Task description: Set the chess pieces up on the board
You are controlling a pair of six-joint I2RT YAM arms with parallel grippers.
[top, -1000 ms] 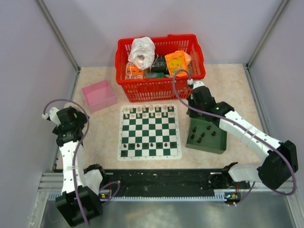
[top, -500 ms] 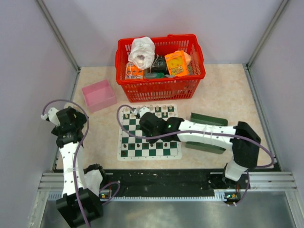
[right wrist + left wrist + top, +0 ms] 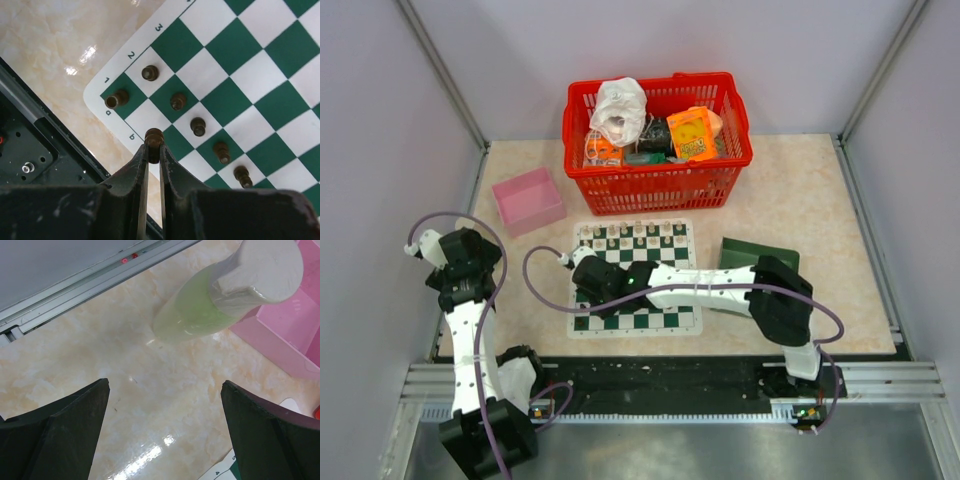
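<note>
- The right pincer [image 3: 153,149] is closed almost fully on a dark chess piece [image 3: 154,136], with one finger pressed to each side of it.
- The held piece hangs over the white square beside the corner of the chessboard [image 3: 250,65], at the near-left edge by the white border. I cannot tell whether its base touches the board.
- Six more dark chessmen [image 3: 198,126] stand close by. One is on the green corner square by the mark 1, and five stand one to a square along the row marked 2.
- In the top view the right arm reaches from its base across the board to that near-left corner.
- Cream chessmen [image 3: 630,232] line the far rows of the board.
- A dark green tray [image 3: 745,250] lies on the table [image 3: 800,190] just right of the board, partly behind the arm.
- The left pincer [image 3: 165,387] is spread wide with nothing between its fingers, above bare table left of the board.
- Ahead of it is a pale green cylinder [image 3: 195,315] with a white wrapped end, beside a pink box [image 3: 528,198].
- A red basket [image 3: 720,185] full of mixed goods sits beyond the board.
</note>
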